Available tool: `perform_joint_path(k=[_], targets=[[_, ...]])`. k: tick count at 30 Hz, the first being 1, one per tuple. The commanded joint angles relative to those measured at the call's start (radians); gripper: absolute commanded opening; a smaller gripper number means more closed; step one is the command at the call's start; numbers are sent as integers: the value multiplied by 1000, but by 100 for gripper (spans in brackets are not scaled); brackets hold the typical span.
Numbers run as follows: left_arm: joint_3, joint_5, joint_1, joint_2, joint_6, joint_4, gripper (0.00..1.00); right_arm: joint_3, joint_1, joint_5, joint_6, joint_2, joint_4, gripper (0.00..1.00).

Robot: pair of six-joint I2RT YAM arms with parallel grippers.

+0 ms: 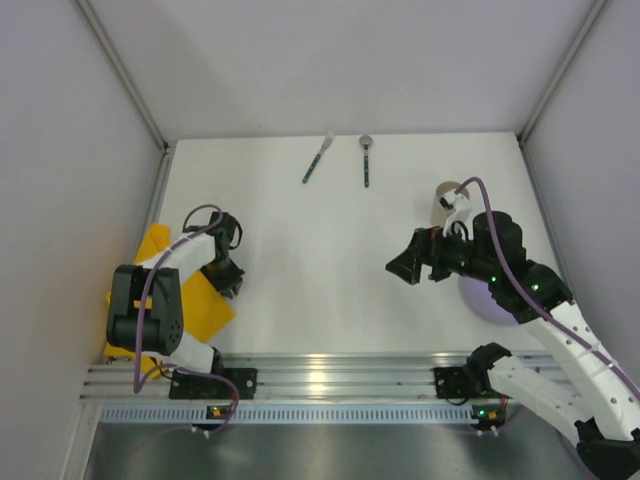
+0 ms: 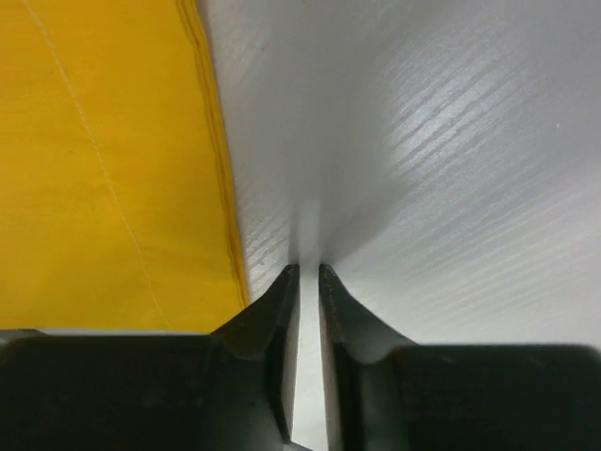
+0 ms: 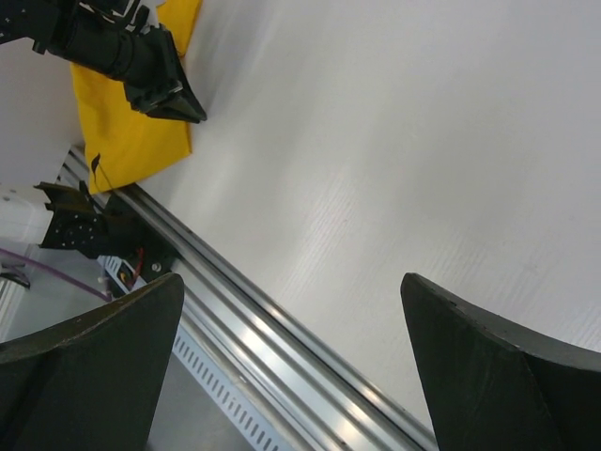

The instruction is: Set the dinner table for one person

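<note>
The dinner table (image 1: 320, 270) is a white tabletop with a ribbed aluminium rail (image 1: 330, 378) along its near edge. A yellow placemat (image 1: 205, 305) lies at the left, partly under my left arm. My left gripper (image 1: 228, 283) points down at the table just beside the placemat's edge (image 2: 221, 169); its jaws (image 2: 307, 271) are all but closed and hold nothing. My right gripper (image 1: 403, 268) hovers wide open and empty over the table's right middle. A lilac plate (image 1: 485, 300) lies mostly hidden under my right arm.
A green-handled fork (image 1: 317, 160) and spoon (image 1: 366, 160) lie at the far middle. A cup (image 1: 447, 197) stands at the right, partly behind my right arm's cable. White walls enclose three sides. The right wrist view shows the left gripper (image 3: 160, 80), the placemat (image 3: 131, 132) and the rail (image 3: 263, 329).
</note>
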Motion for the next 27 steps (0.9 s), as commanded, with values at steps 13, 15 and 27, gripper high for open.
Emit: perform_joint_path(k=[13,15,27], targets=[[-19,-301,48,-47,-51,-114,46,22,15,18,-28,-7,-6,100],[-45,-276,69,-41,-60,-98,45,25,15,28,-33,-10,-18,100],[-68,-187,89,110,-16,51,0,32,15,69,-47,-16,-59,100]])
